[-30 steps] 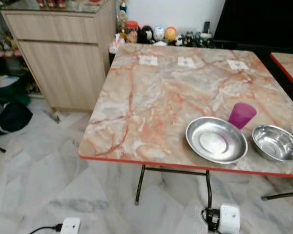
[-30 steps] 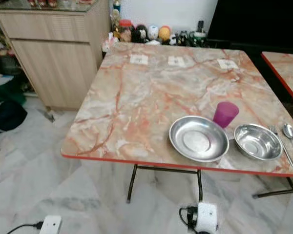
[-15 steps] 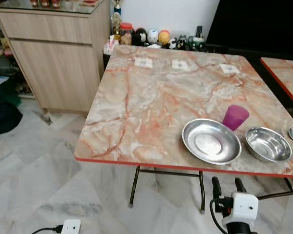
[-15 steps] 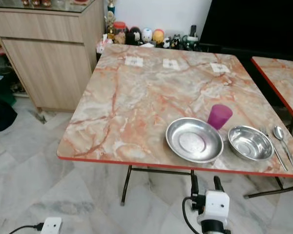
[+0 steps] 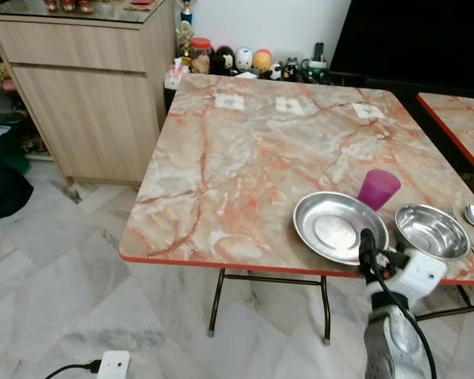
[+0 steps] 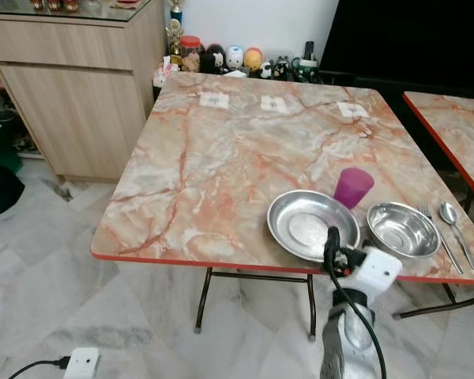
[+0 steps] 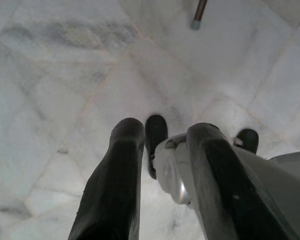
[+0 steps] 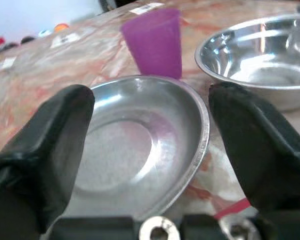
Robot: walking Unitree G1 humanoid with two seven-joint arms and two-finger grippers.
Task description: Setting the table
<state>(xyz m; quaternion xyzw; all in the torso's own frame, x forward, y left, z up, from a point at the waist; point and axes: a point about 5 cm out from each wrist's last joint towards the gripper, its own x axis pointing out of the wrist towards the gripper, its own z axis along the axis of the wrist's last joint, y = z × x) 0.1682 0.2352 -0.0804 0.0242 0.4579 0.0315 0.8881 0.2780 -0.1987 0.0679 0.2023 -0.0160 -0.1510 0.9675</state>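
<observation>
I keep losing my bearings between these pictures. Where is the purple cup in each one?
Left eye view: purple cup toward the table's right, behind the plate.
Right eye view: same spot.
Right wrist view: upright just beyond the plate's far rim.
Left wrist view: floor tiles here, no cup.
Shared landmark: the steel bowl beside the plate.

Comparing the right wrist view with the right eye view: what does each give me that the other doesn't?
The right wrist view alone gives a close look along the right gripper: its fingers are spread wide, aimed at the near rim of the steel plate.

The right eye view alone gives the layout: fork and spoon to the right of the steel bowl, the wooden cabinet and the floor.

Both share the plate, the purple cup behind it, the bowl beside it and the marbled table.
</observation>
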